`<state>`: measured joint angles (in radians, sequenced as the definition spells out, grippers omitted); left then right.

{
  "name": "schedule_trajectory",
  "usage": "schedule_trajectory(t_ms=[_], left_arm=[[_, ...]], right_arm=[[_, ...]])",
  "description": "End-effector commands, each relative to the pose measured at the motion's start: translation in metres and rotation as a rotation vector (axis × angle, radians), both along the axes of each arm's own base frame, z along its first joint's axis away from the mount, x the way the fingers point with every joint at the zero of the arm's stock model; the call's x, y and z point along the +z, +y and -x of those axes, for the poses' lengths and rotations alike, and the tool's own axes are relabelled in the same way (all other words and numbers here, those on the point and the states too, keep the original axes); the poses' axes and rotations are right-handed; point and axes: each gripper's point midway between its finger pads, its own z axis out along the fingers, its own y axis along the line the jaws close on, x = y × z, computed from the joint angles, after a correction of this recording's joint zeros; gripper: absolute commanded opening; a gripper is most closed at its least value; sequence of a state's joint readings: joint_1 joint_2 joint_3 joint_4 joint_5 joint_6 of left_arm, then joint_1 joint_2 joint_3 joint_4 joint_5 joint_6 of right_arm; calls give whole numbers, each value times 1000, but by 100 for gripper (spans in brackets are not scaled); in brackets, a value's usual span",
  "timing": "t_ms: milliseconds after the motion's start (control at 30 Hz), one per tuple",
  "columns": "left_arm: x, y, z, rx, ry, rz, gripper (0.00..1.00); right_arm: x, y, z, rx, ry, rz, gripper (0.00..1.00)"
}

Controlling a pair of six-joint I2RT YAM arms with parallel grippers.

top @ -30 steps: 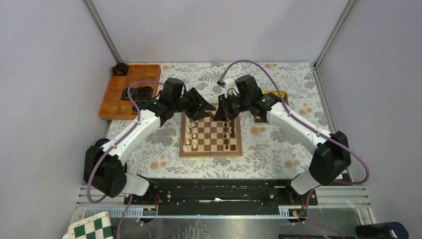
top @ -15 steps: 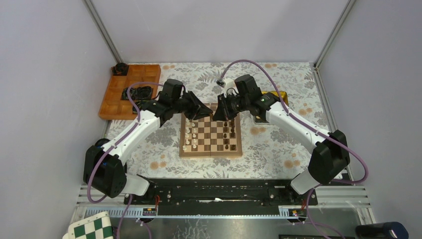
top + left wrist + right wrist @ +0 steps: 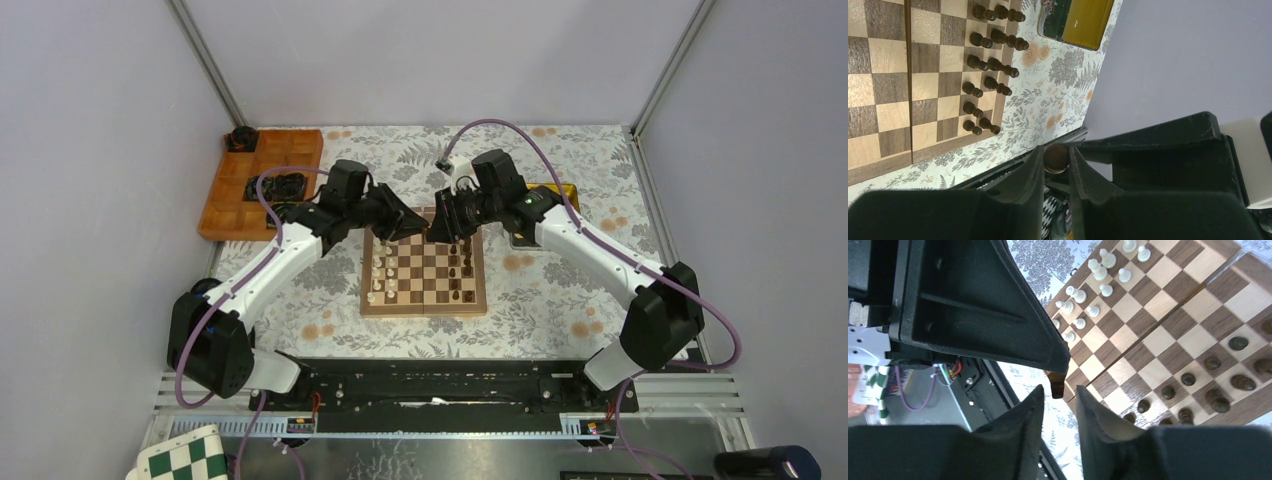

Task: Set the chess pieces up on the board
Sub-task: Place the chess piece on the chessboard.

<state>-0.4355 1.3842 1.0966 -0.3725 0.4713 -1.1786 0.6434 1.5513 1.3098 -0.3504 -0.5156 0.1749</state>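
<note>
Most pieces stood ranked on the board beneath both grippers. The left gripper pinched one dark piece, not yet placed; the right gripper, fingers parted, flanked it without touching.

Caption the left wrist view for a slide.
Left jaws pinch a dark chess piece; the board behind shows dark pieces in two rows.

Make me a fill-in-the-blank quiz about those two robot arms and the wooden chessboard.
1. The left gripper is shut on a ___ brown wooden chess piece.
2. From above, the cream-white wooden pieces stand on the ___ side of the square wooden chessboard.
3. The jaws of the right gripper stand ___.
Missing words: dark; left; open.
</note>
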Motion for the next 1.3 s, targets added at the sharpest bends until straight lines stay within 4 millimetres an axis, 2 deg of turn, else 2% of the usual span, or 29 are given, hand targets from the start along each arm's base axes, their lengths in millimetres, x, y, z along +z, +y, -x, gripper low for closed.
schedule_trajectory(t_ms=[0,200,333,633,800,933,1267], left_arm=[[21,-2,-5,18,-58,58,0],[25,0,-12,51,-45,78,0],[28,6,-20,100,-27,119,0],[47,10,-42,209,53,408,0],[57,6,-43,219,95,543,0],[65,7,-41,218,101,573,0],[54,8,-35,223,136,566,0]], right_arm=[[44,3,-7,-13,-135,-66,41],[57,1,-6,-20,-174,-90,49],[63,-2,-4,-39,-202,-128,51],[70,-12,-11,-160,-326,-251,50],[66,-16,-24,-225,-398,-279,49],[62,-19,-36,-278,-454,-286,48],[76,-9,-47,-272,-484,-322,47]])
